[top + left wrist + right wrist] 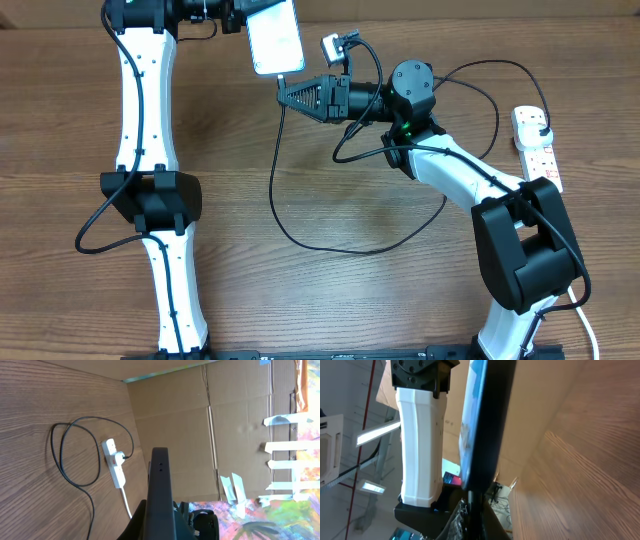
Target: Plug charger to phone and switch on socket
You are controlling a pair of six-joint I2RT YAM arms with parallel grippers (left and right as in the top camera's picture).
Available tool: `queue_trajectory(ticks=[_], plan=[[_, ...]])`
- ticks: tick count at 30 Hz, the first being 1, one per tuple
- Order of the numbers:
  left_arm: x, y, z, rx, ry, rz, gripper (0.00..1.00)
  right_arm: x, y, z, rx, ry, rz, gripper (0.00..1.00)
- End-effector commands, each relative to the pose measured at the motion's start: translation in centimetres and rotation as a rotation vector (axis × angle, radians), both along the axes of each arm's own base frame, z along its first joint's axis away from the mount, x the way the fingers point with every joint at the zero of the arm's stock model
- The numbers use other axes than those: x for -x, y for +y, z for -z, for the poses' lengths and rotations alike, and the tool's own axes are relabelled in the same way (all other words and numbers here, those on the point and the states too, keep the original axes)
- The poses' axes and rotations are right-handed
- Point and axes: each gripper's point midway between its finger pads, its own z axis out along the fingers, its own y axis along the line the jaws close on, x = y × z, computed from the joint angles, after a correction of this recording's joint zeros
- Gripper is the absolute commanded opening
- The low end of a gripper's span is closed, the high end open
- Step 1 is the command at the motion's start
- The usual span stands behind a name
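The phone, its screen lit pale blue, is held off the table at the back, with my left gripper shut on its far end. In the left wrist view the phone shows edge-on as a dark slab between the jaws of the left gripper. My right gripper is shut on the charger at its connector end, right under the phone's near edge. In the right wrist view the phone stands just above the right gripper, and the connector meets its edge. How deep it sits is hidden. The socket lies at the right.
The charger's black cable loops across the middle of the table to a white plug in the socket. The socket's thick white cord runs off the front right. A cardboard wall stands behind the table.
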Motion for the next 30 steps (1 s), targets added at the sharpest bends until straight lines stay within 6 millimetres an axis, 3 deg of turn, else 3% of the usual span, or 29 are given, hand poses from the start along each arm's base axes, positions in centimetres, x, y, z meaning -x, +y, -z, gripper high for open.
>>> queue_trajectory(ticks=[1, 30], plan=[[0.3, 0.3, -1.0, 0.003, -0.047, 0.005, 0.04, -0.1, -0.3, -0.6, -0.005, -0.02, -0.003, 0.04], [1.2, 0.1, -1.6, 0.037, -0.09, 0.065, 0.04, -0.3, -0.3, -0.6, -0.006, -0.018, 0.005, 0.04]])
